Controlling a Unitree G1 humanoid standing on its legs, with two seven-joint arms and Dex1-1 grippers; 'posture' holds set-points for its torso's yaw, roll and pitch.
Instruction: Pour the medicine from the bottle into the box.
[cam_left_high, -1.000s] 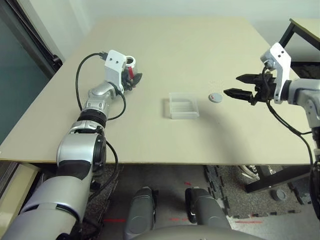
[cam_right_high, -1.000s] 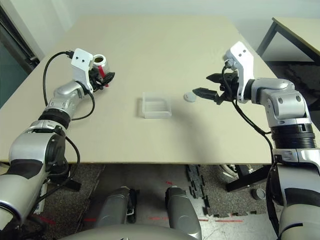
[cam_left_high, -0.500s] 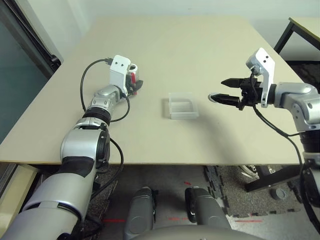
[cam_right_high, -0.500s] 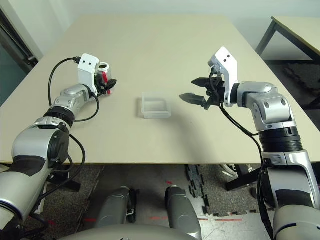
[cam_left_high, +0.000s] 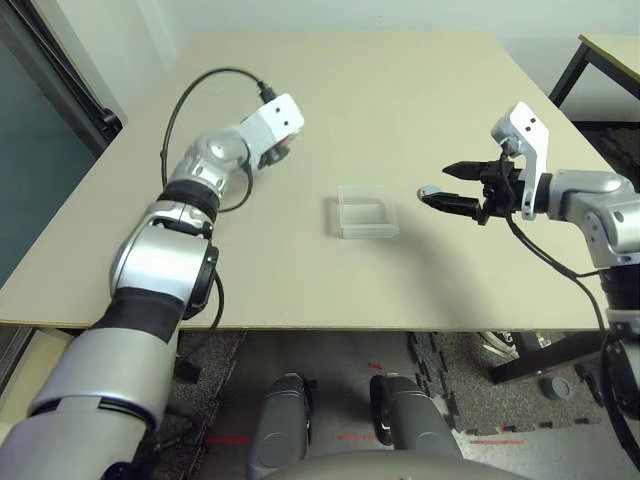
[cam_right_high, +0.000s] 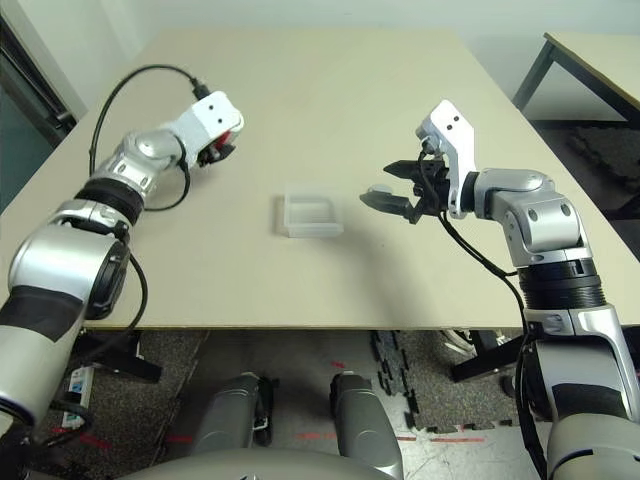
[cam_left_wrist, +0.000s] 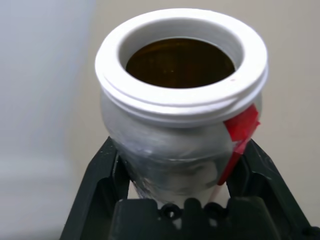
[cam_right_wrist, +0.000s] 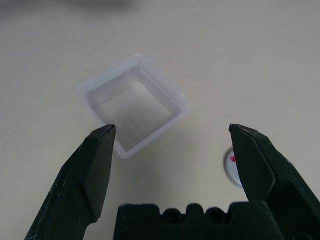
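1. Bottle (cam_left_wrist: 182, 107): silver-grey with a red stripe, cap off, white rim showing a dark brown inside; clamped between the fingers of the left gripper (cam_right_high: 218, 148), raised above the table's (cam_left_high: 400, 90) far left part.
2. Box (cam_left_high: 366, 211): clear plastic, mid-table, well apart from the bottle.
3. Cap (cam_right_wrist: 233, 166): grey, lying on the table just beside the box.
4. Right gripper (cam_left_high: 452, 184): jaws wide apart, holding nothing, hovering over the cap.

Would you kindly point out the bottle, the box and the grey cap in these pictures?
bottle (cam_left_wrist: 182, 135), left wrist view, on its silver body below the white rim.
box (cam_left_high: 366, 212), left eye view, on its clear floor.
grey cap (cam_right_wrist: 232, 165), right wrist view, on the visible edge beside the right finger.
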